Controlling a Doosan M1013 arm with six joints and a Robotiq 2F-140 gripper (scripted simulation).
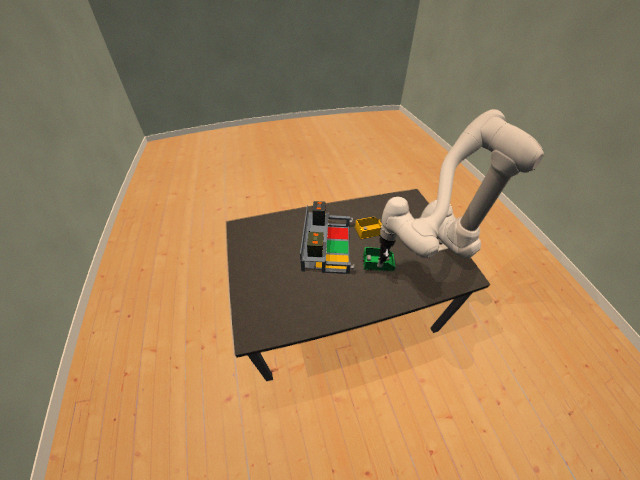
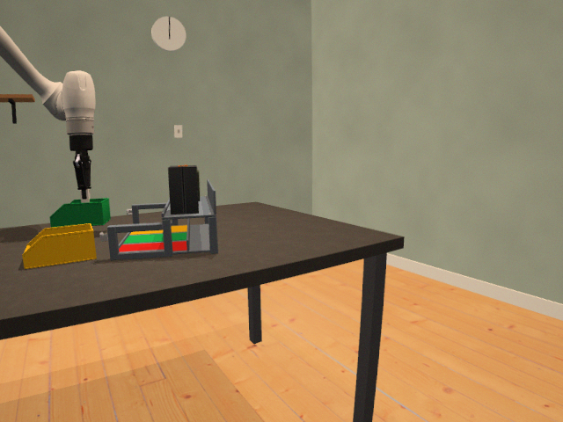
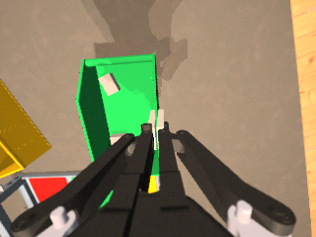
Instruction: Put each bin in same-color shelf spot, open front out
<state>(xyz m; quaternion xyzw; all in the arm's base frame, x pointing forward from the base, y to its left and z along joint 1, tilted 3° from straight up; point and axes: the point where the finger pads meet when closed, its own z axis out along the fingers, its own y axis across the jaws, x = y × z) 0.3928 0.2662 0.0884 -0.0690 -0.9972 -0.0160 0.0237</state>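
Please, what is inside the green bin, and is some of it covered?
Inside the green bin, two pale blocks are visible, one partly covered by the gripper. The gripper also hides some bin floor, so I cannot exclude more blocks.

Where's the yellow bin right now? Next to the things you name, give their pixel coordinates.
In the exterior view, the yellow bin (image 1: 369, 233) (image 2: 63, 247) (image 3: 20, 130) stands on the table at the left, just left of the shelf (image 1: 303, 253) (image 2: 167, 236) and in front of the green bin (image 1: 368, 267) (image 2: 95, 213) (image 3: 125, 94).
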